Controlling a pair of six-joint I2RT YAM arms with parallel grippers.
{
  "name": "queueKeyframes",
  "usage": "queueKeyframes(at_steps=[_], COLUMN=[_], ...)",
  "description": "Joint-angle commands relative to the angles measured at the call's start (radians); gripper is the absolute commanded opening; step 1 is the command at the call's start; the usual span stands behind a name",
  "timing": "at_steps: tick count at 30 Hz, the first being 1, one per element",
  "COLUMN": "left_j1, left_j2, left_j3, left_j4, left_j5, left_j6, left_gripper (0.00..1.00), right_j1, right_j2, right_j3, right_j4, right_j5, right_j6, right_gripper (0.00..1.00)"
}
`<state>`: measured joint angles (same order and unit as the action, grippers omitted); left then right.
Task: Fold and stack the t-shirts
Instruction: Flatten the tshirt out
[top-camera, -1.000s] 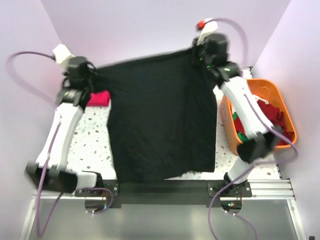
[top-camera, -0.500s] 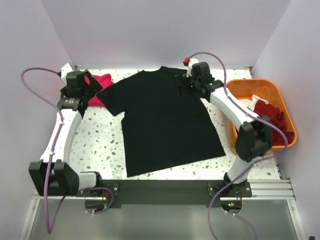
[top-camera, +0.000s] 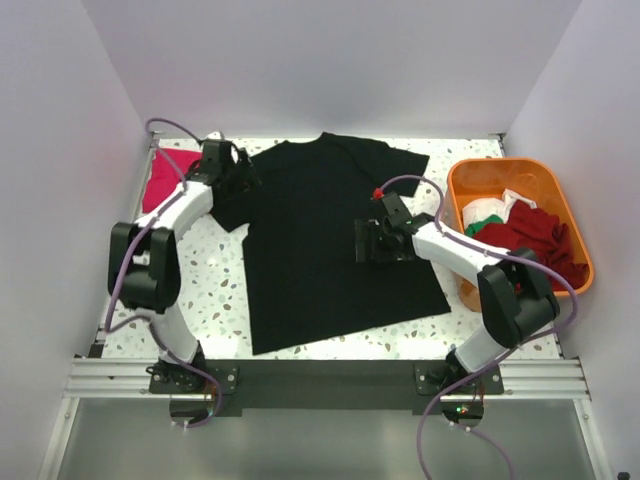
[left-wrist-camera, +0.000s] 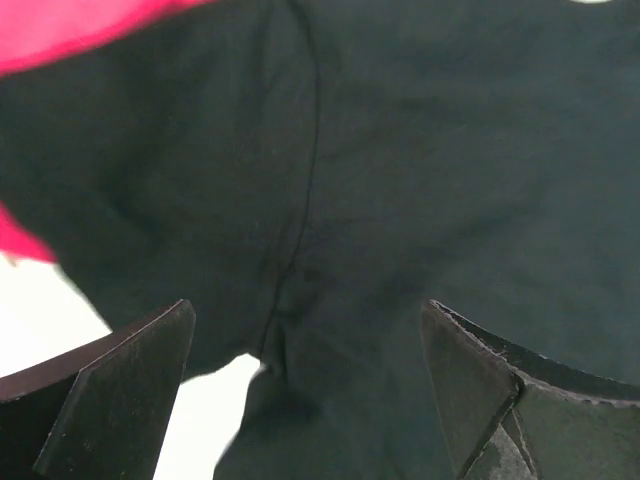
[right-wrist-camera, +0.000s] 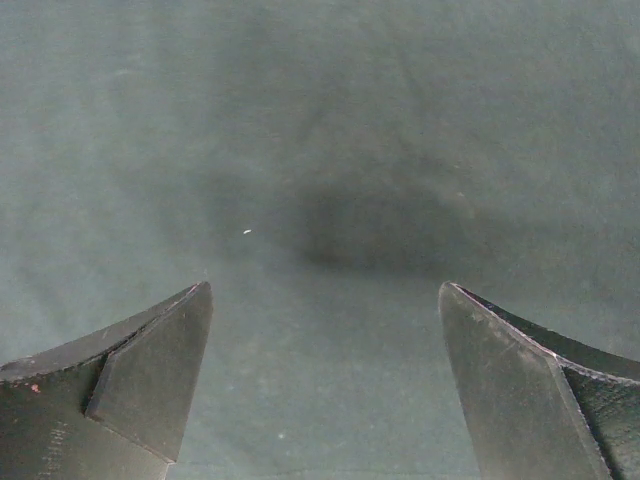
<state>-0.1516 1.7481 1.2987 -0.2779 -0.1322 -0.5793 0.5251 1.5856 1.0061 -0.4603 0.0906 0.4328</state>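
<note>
A black t-shirt lies spread flat on the speckled table, collar toward the back wall. My left gripper hovers open over its left sleeve; in the left wrist view the sleeve seam runs between the wide-apart jaws of the left gripper. My right gripper stands open low over the shirt's right middle, and only black cloth shows between the jaws of the right gripper. A bright pink-red t-shirt lies at the back left, also seen at the corner of the left wrist view.
An orange tub at the right holds a dark red shirt, a green one and a white one. Purple walls close in the back and both sides. The metal rail runs along the near edge.
Both grippers opened and let go of the black t-shirt, which dropped flat onto the table. The left arm swung in over the sleeve; the right arm came down over the shirt's middle.
</note>
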Motion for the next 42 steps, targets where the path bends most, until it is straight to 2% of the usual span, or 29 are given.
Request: queueKeyframes(at_steps=[1,8,13,18,23,27,28,30,31,32,33,38,42], left_j1=[-0.022,-0.06,-0.069,-0.1,-0.183,-0.359,-0.399,-0.508,-0.544,-0.613,-0.635,-0.687,-0.7], left_j2=[0.088,0.232,0.243,0.123,-0.097,-0.238,-0.264,-0.268,-0.257,-0.246,-0.208,-0.121,-0.189], left_j3=[0.086,0.109,0.021,-0.235,-0.481,-0.686,-0.708,-0.734,-0.728,-0.721,-0.682,-0.451,-0.349], left_j4=[0.025,-0.09,-0.214,-0.27,-0.288,-0.236,-0.213,-0.173,-0.153,-0.135,-0.138,-0.214,-0.291], left_j5=[0.026,-0.132,-0.225,-0.184,-0.081,0.046,0.104,0.128,0.153,0.135,0.1,0.042,-0.021], left_j6=[0.033,0.009,-0.069,-0.151,-0.289,-0.428,-0.474,-0.527,-0.55,-0.566,-0.573,-0.528,-0.485], left_gripper=[1.0,1.0,1.0,1.0,1.0,1.0,1.0,1.0,1.0,1.0,1.0,1.0,1.0], right_j1=[-0.004,-0.04,-0.077,-0.1,-0.122,-0.123,-0.123,-0.122,-0.122,-0.122,-0.12,-0.119,-0.119], right_j2=[0.022,0.169,0.272,0.388,0.505,0.615,0.645,0.721,0.746,0.767,0.812,0.858,0.801], right_j3=[0.0,0.051,0.129,0.279,0.483,0.653,0.693,0.808,0.845,0.877,0.94,1.06,1.111], right_j4=[-0.006,-0.08,-0.075,-0.121,-0.175,-0.155,-0.176,-0.193,-0.214,-0.215,-0.222,-0.239,-0.25], right_j5=[0.07,0.147,0.126,0.124,0.086,0.013,-0.009,-0.037,-0.046,-0.049,-0.057,-0.063,-0.046], right_j6=[0.089,0.15,0.123,0.015,-0.071,-0.164,-0.181,-0.218,-0.229,-0.239,-0.264,-0.331,-0.367], right_gripper=[0.99,0.99,0.99,0.99,0.99,0.99,0.99,0.99,0.99,0.99,0.99,0.99,0.99])
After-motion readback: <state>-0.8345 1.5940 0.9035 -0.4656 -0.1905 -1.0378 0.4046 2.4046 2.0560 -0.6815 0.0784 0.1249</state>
